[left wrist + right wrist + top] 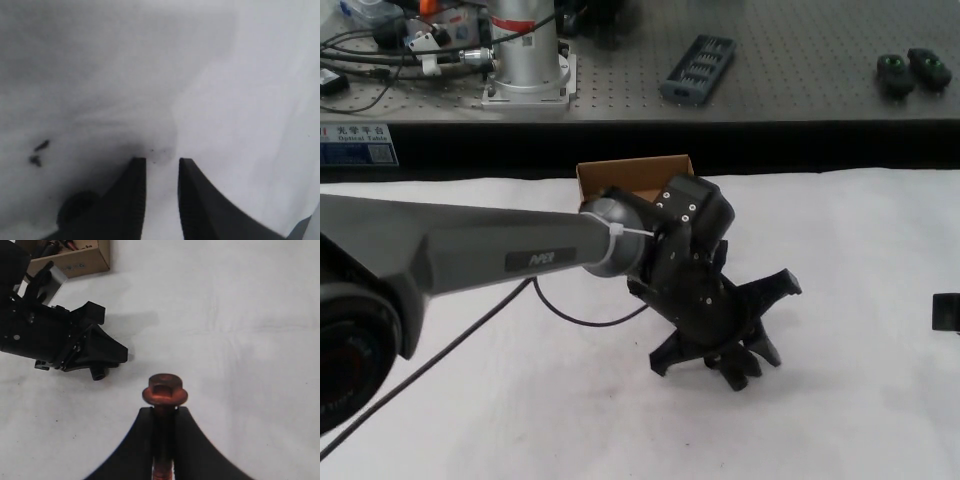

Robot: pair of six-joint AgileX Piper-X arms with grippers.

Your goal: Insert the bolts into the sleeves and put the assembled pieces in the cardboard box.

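Observation:
My right gripper (164, 412) is shut on the shank of a copper-coloured bolt (165, 392), whose flanged hex head sticks out past the fingertips above the white cloth. My left gripper (738, 372) points down at the cloth in the middle of the bench. Its fingers (135, 185) stand a little apart with nothing between them. A small dark round piece (75, 210), perhaps a sleeve, lies just beside one finger; it looks like a short black tube (98, 374) under that gripper. The cardboard box (635, 180) stands behind the left arm, with several parts inside.
White cloth (840, 240) covers the bench. A black cable (580, 315) loops under the left arm. Behind it is a metal breadboard with a silver base (527, 55), a blue-grey bit holder (698, 66) and two black knobs (914, 70).

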